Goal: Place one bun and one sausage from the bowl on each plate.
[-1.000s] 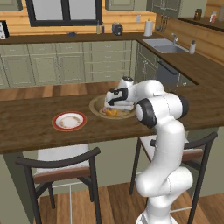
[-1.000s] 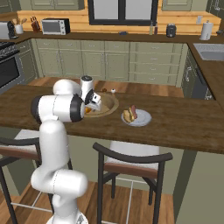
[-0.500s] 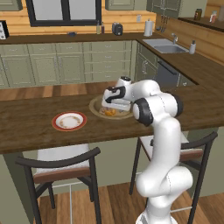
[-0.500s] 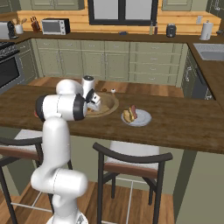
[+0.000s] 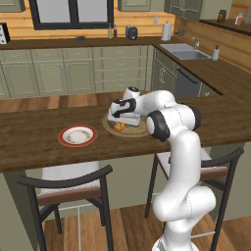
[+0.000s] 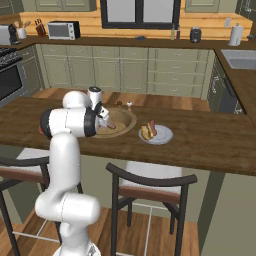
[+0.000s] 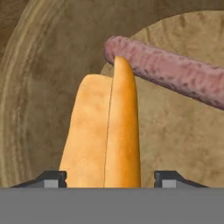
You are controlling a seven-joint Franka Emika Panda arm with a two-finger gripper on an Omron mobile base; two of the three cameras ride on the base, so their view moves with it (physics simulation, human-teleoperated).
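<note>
The tan wooden bowl [image 5: 143, 131] [image 6: 125, 123] [image 7: 35, 74] sits mid-counter. In it lie an orange bun [image 7: 105, 140] [image 5: 119, 127] and a reddish sausage [image 7: 170, 74] [image 6: 111, 125] that crosses the bun's far end. My gripper [image 7: 111, 179] [image 5: 119, 122] [image 6: 103, 119] reaches down into the bowl, open, one fingertip on each side of the bun. The left tip is close against the bun; a gap shows at the right tip. The red-rimmed plate [image 5: 77, 136] lies bare to the left. The pale grey plate [image 6: 165, 136] carries a bun with a sausage [image 6: 148, 130].
Two dark-framed stools [image 5: 68, 184] [image 5: 206, 166] stand at the near side of the wooden counter [image 5: 29, 142]. The sink [image 5: 188, 51] and cabinets line the far wall across the aisle.
The hand has stayed low over the bowl while its jaws have narrowed toward the bun. Plates have not moved, but the bowl has shifted slightly.
</note>
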